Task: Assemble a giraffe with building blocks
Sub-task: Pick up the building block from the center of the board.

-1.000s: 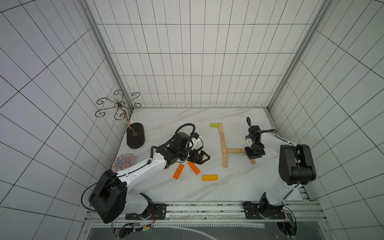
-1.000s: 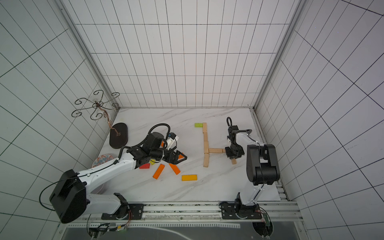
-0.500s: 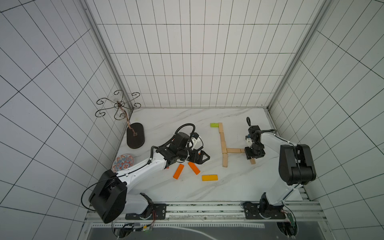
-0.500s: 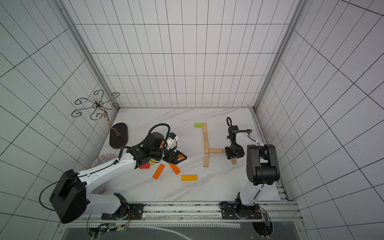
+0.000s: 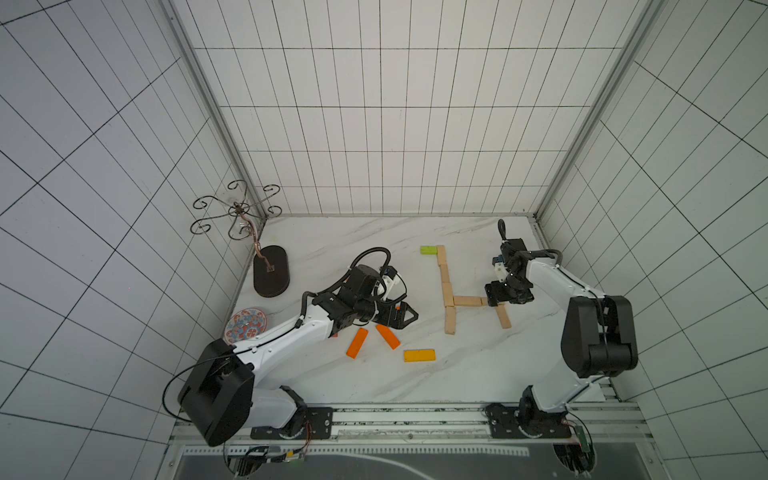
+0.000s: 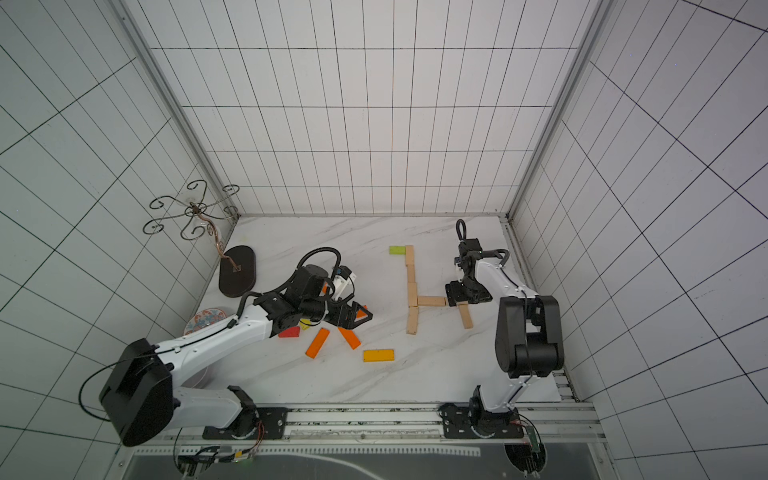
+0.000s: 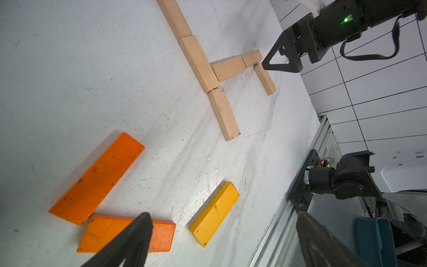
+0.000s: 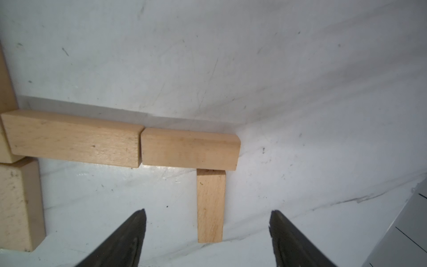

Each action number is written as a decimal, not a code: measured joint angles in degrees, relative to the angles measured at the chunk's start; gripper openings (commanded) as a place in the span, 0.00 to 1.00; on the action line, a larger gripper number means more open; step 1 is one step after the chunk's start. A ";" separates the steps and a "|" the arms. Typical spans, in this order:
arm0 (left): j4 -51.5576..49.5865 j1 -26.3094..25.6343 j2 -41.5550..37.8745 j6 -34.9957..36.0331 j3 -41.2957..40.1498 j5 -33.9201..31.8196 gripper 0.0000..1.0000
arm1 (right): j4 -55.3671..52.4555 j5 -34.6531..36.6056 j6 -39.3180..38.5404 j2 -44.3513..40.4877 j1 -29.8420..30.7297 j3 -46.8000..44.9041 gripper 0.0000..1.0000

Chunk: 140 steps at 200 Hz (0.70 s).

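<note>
On the marble tabletop [image 5: 365, 386], the left tool [image 5: 402, 318] hangs with jaws spread wide by two orange bars [image 5: 357, 343] and a yellow bar [image 5: 419, 355]. The right tool [image 8: 207, 212], jaws parted and gripping nothing, straddles a pale leg bar [image 8: 210, 205] of the wooden giraffe figure [image 5: 446, 286]. The right wrist view shows it touching the body bar [image 8: 189, 149], a joint hidden in both top views. A red block [image 6: 289, 331] shows clearly in a top view, beside the left arm [image 6: 232, 336]. The patterned plate [image 5: 243, 328] lies near the left edge, and a lime block [image 5: 429, 249] at the figure's far end.
</note>
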 measured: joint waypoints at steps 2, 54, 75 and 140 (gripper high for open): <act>-0.07 0.00 0.00 0.02 0.00 -0.04 0.97 | -0.11 0.00 -0.04 -0.09 0.00 0.28 0.86; -4.52 0.00 -0.09 1.14 2.97 -2.49 0.97 | -4.39 0.02 -0.76 -4.26 0.00 8.17 0.89; -6.97 0.11 -1.38 1.55 4.52 -4.42 0.97 | -5.16 0.02 -0.24 -7.45 0.00 12.09 0.88; -11.41 0.48 -11.50 -0.07 6.05 -12.59 0.97 | -2.32 -3.37 8.55 -13.38 3.74 21.24 0.86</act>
